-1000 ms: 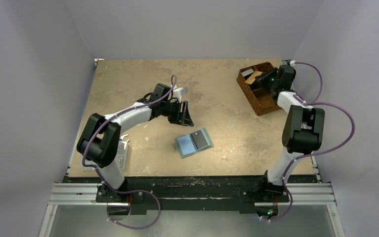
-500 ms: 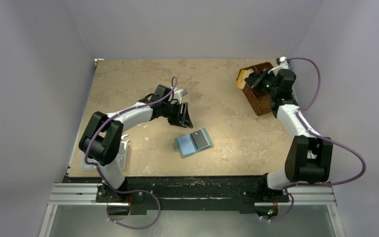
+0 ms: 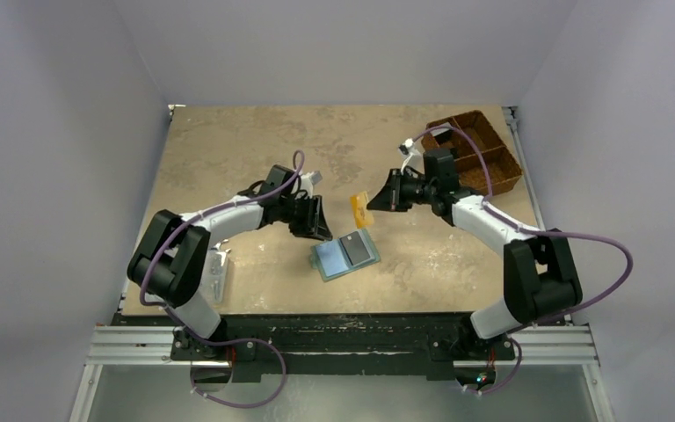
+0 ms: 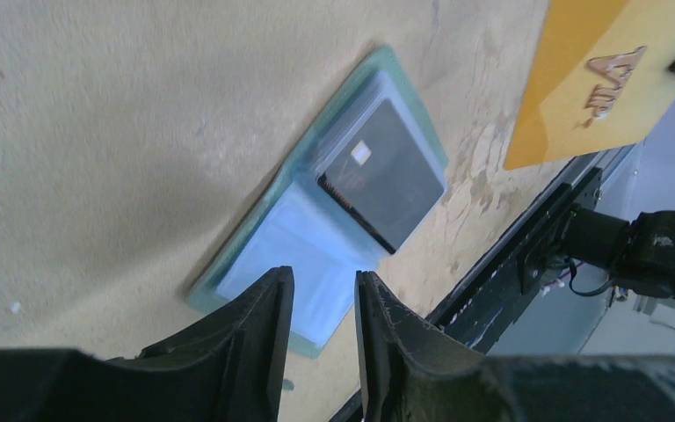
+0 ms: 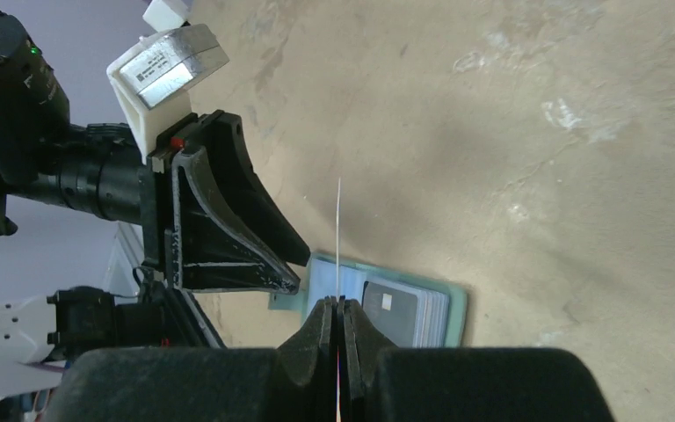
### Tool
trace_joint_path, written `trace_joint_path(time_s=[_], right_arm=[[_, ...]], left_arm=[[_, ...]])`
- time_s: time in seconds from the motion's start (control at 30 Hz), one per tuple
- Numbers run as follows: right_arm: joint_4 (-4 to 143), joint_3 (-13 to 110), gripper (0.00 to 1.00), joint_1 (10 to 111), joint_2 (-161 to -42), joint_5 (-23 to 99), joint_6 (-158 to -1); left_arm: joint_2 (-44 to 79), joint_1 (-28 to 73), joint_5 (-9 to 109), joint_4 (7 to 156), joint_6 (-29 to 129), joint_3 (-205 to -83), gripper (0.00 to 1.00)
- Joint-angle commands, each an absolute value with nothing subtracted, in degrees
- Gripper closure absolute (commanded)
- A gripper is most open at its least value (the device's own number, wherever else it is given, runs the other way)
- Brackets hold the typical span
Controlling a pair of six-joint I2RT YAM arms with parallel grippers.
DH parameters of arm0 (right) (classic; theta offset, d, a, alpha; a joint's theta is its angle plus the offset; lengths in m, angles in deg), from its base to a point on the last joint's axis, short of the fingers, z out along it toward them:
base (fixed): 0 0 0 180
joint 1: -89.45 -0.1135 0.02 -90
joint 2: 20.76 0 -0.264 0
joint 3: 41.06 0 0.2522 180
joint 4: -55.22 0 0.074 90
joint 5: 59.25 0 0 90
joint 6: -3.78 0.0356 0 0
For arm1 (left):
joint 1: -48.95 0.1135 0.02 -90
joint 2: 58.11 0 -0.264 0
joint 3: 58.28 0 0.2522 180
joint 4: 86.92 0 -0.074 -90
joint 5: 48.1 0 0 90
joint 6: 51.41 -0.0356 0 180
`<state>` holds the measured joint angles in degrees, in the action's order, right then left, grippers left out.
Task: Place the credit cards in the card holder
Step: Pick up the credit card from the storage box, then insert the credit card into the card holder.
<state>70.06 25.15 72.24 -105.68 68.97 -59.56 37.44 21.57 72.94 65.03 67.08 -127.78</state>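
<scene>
Clamps a tan-orange credit card (image 3: 360, 211) by one end in the clenched right pincer (image 5: 338, 303), tilted in the air over the middle of the desk (image 3: 228, 149). Hangs the left pincer (image 4: 322, 274) empty, jaws a little apart, just beside the far left corner of the card holder (image 3: 330, 260). Shows that holder lying open and flat, nearer the desk's near edge, with a dark card (image 4: 387, 189) tucked in its right half. Probable trouble: missing the thin pocket mouth and buckling the card, or shoving the soft, unpinned holder across the desk.
</scene>
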Motion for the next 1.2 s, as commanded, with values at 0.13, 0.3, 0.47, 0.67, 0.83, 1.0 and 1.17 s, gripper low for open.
trace_joint_path(time_s=[0.13, 0.3, 0.47, 0.67, 0.83, 1.0, 1.17], right_arm=[[65.4, 21.5, 1.0, 68.2, -113.0, 79.4, -61.9], [59.8, 20.0, 1.0, 67.2, -116.6, 81.0, -59.3], [58.1, 19.2, 1.0, 66.2, -118.6, 79.0, -60.5], [57.0, 18.6, 1.0, 66.2, -119.3, 77.7, -61.4], [56.8, 18.7, 1.0, 65.5, -120.5, 78.4, -61.5], [57.0, 19.0, 1.0, 64.6, -121.5, 78.2, -61.4], [59.1, 19.4, 1.0, 63.8, -121.7, 76.4, -62.7]], left_arm=[[34.9, 21.6, 76.9, 77.1, 77.7, -119.6, 0.75], [36.2, 20.2, 76.4, 76.7, 78.4, -119.9, 0.81], [36.8, 19.8, 74.1, 74.6, 77.8, -119.0, 0.86], [37.7, 19.8, 72.1, 72.6, 76.7, -117.7, 0.93], [37.5, 19.8, 70.8, 73.3, 77.2, -115.7, 0.98], [37.7, 19.8, 70.0, 73.8, 77.7, -114.4, 1.0], [37.4, 19.8, 69.6, 74.2, 78.1, -114.0, 1.0]])
